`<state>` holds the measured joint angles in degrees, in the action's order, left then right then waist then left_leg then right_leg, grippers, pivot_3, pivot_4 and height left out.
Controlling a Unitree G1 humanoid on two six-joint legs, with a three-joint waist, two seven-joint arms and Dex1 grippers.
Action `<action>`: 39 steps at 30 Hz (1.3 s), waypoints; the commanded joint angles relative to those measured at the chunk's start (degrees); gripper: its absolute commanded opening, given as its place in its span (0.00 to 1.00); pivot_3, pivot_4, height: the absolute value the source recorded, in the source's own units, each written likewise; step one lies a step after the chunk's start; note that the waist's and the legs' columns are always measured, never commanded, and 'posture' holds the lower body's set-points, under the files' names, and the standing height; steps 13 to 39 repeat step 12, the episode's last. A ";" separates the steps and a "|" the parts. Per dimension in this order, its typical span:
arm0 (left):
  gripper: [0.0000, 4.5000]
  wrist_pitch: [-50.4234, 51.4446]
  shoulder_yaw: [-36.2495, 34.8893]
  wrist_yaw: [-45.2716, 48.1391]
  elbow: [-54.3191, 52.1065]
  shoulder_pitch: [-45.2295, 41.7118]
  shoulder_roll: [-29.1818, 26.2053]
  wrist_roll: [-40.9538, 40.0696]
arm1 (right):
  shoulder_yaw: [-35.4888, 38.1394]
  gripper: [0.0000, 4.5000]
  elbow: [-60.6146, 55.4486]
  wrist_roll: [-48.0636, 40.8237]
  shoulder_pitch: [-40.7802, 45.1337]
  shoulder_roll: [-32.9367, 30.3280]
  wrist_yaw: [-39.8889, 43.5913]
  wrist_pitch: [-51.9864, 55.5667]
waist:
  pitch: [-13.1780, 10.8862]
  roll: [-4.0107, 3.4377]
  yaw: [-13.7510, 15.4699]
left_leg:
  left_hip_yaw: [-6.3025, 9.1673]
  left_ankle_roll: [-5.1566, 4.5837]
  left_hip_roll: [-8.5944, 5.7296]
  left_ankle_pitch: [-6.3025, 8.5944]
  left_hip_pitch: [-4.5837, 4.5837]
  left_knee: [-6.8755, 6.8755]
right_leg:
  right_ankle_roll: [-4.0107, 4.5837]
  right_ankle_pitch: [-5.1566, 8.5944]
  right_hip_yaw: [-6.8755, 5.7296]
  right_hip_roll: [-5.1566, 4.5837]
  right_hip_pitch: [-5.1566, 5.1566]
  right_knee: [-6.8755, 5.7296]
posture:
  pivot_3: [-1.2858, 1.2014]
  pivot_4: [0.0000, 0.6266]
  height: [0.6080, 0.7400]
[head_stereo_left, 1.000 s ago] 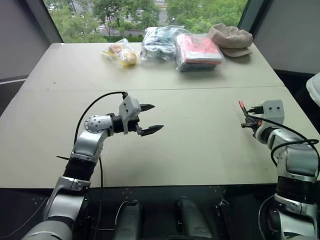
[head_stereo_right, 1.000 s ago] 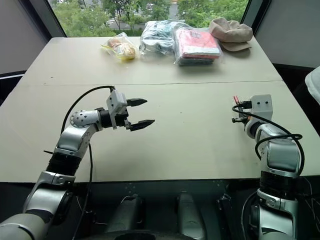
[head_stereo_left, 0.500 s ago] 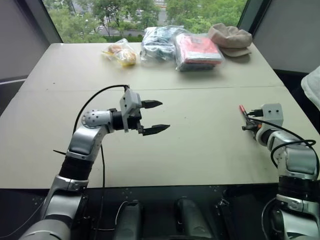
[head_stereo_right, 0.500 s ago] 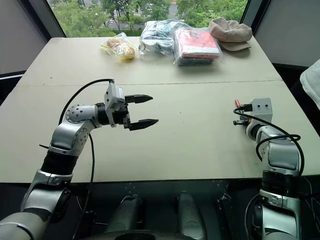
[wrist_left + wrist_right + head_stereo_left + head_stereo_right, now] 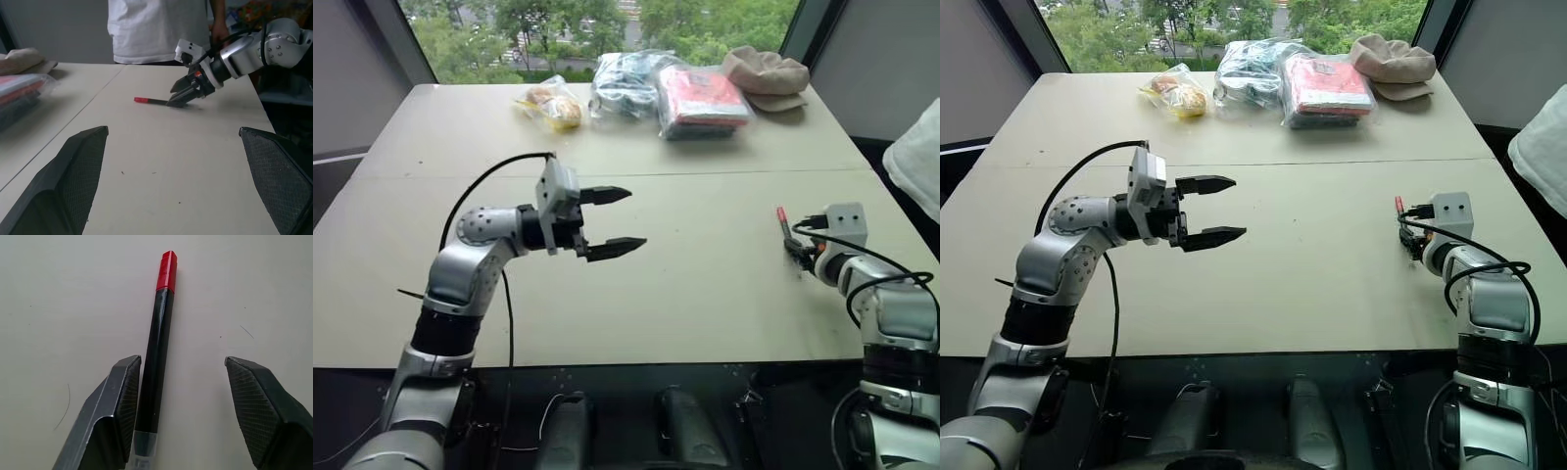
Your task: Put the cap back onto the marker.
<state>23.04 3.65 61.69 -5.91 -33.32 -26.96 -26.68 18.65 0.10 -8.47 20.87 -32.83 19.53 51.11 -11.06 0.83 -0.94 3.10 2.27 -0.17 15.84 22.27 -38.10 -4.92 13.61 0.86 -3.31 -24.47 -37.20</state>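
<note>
The marker (image 5: 153, 367), a thin black stick, lies flat on the table (image 5: 705, 284) at the right side. The red cap (image 5: 166, 270) sits on its far end. My right gripper (image 5: 182, 363) is open around the marker's near end, and the barrel rests against one finger (image 5: 122, 396) with a wide gap to the other. From the left wrist view, the marker (image 5: 154, 101) points away from the right gripper (image 5: 183, 100). My left gripper (image 5: 628, 219) hovers open and empty above the table's middle left, pointing toward the right arm.
Plastic bags (image 5: 636, 83), a red packet (image 5: 702, 98), a yellow snack bag (image 5: 551, 106) and a beige hat (image 5: 766, 76) line the table's far edge. A person in a white shirt (image 5: 156, 29) stands by the table's right side, close to my right arm.
My right gripper has lowered the marker onto the table and opened its fingers. The left gripper has risen a little and drawn back. The person's white shirt shows further in at the right edge.
</note>
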 commanded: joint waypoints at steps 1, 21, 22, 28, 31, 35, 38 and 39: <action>1.00 -1.60 0.27 0.31 0.70 -0.19 0.10 0.30 | 1.85 0.99 -3.82 -1.11 -0.63 -1.70 0.01 0.99 | 0.00 0.00 0.01 | 0.00 0.00 0.00 0.00 0.00 0.00 | 0.00 0.00 0.00 0.00 0.00 0.00 | 0.52 0.24 1.00; 1.00 -4.22 2.74 4.52 8.96 -3.80 1.65 1.77 | 8.10 0.99 -25.46 -10.00 -3.83 -9.38 5.07 18.32 | 0.00 0.00 0.15 | 0.03 0.00 0.00 0.00 0.02 0.00 | 0.00 0.01 -0.02 0.02 0.00 0.03 | 0.52 0.24 1.00; 1.00 -4.22 2.74 4.52 8.96 -3.80 1.65 1.77 | 8.10 0.99 -25.46 -10.00 -3.83 -9.38 5.07 18.32 | 0.00 0.00 0.15 | 0.03 0.00 0.00 0.00 0.02 0.00 | 0.00 0.01 -0.02 0.02 0.00 0.03 | 0.52 0.24 1.00; 1.00 -4.22 2.74 4.52 8.96 -3.80 1.65 1.77 | 8.10 0.99 -25.46 -10.00 -3.83 -9.38 5.07 18.32 | 0.00 0.00 0.15 | 0.03 0.00 0.00 0.00 0.02 0.00 | 0.00 0.01 -0.02 0.02 0.00 0.03 | 0.52 0.24 1.00; 1.00 -4.22 2.74 4.52 8.96 -3.80 1.65 1.77 | 8.10 0.99 -25.46 -10.00 -3.83 -9.38 5.07 18.32 | 0.00 0.00 0.15 | 0.03 0.00 0.00 0.00 0.02 0.00 | 0.00 0.01 -0.02 0.02 0.00 0.03 | 0.52 0.24 1.00; 1.00 -4.22 2.74 4.52 8.96 -3.80 1.65 1.77 | 8.10 0.99 -25.46 -10.00 -3.83 -9.38 5.07 18.32 | 0.00 0.00 0.15 | 0.03 0.00 0.00 0.00 0.02 0.00 | 0.00 0.01 -0.02 0.02 0.00 0.03 | 0.52 0.24 1.00; 1.00 -4.22 2.74 4.52 8.96 -3.80 1.65 1.77 | 8.10 0.99 -25.46 -10.00 -3.83 -9.38 5.07 18.32 | 0.00 0.00 0.15 | 0.03 0.00 0.00 0.00 0.02 0.00 | 0.00 0.01 -0.02 0.02 0.00 0.03 | 0.52 0.24 1.00; 1.00 -4.22 2.74 4.52 8.96 -3.80 1.65 1.77 | 8.10 0.99 -25.46 -10.00 -3.83 -9.38 5.07 18.32 | 0.00 0.00 0.15 | 0.03 0.00 0.00 0.00 0.02 0.00 | 0.00 0.01 -0.02 0.02 0.00 0.03 | 0.52 0.24 1.00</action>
